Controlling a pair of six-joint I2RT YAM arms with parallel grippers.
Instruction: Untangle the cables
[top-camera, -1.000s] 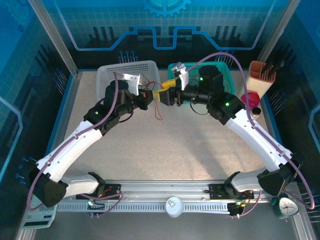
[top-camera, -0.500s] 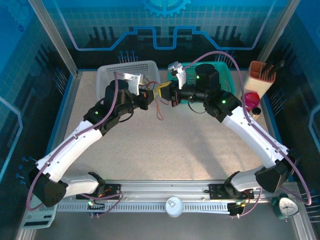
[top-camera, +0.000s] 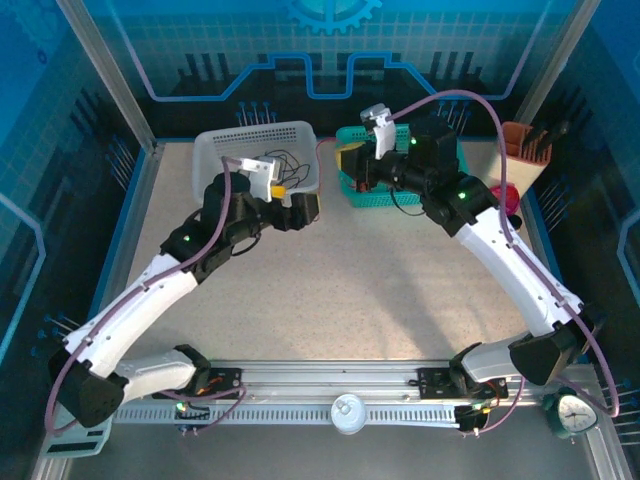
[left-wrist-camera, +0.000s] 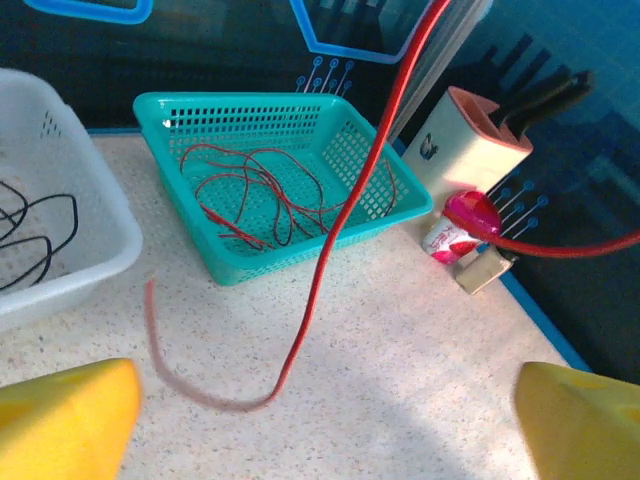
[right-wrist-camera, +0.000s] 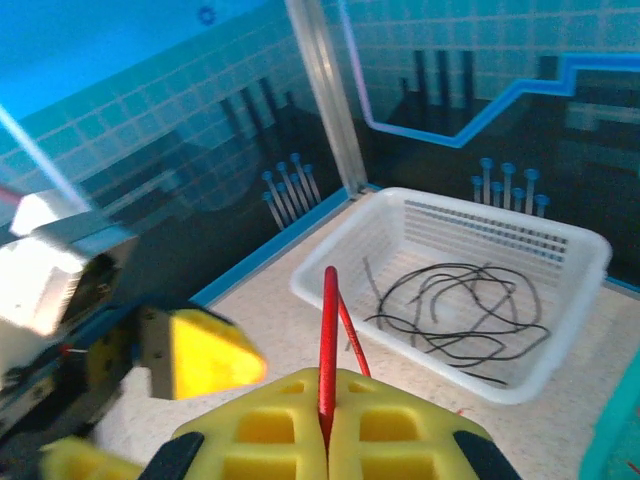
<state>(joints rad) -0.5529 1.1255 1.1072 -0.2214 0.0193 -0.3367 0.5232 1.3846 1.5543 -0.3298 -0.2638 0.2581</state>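
My right gripper (right-wrist-camera: 327, 405) is shut on a thin red cable (right-wrist-camera: 328, 330) that sticks up from between its yellow fingers; in the top view this gripper (top-camera: 346, 163) hangs over the left end of the teal basket (top-camera: 352, 196). In the left wrist view the same red cable (left-wrist-camera: 335, 220) hangs in a long curve above the tabletop, its free end blurred. More red cables (left-wrist-camera: 265, 190) lie looped in the teal basket (left-wrist-camera: 300, 110). Black cables (right-wrist-camera: 460, 300) lie in the white basket (right-wrist-camera: 560, 250). My left gripper (left-wrist-camera: 320, 440) is open with nothing between its fingers, beside the white basket (top-camera: 212, 148).
A peach and white holder (left-wrist-camera: 470, 140) with dark handles stands at the table's right edge, with a pink object (left-wrist-camera: 468, 212) and a small cup in front of it. A clock (top-camera: 572, 412) sits at the near right corner. Blue walls and metal posts ring the table.
The grippers were nearly touching at mid-table over the red cable. The right one has drawn back over the teal basket with the cable; the left has opened.
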